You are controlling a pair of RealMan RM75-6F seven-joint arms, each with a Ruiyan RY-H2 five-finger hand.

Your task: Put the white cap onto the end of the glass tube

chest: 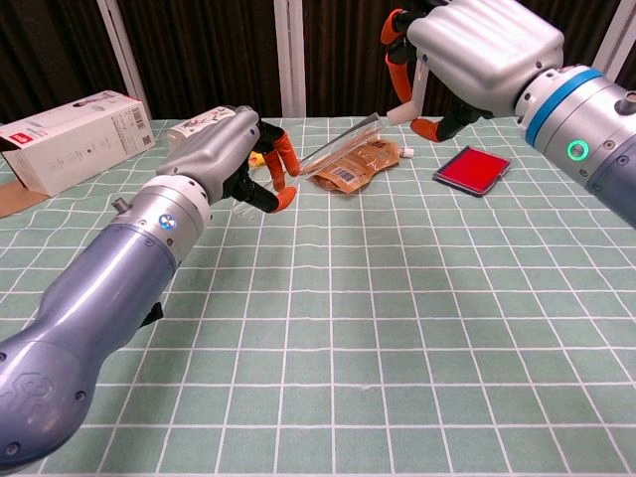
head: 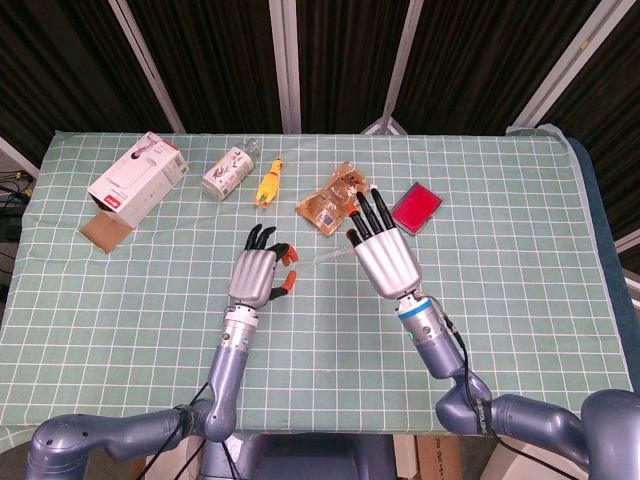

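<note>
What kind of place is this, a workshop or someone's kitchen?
Most likely a robot test lab: a table under a green checked cloth, assorted props like a rubber chicken and a white box, and metal framing against black curtains.
</note>
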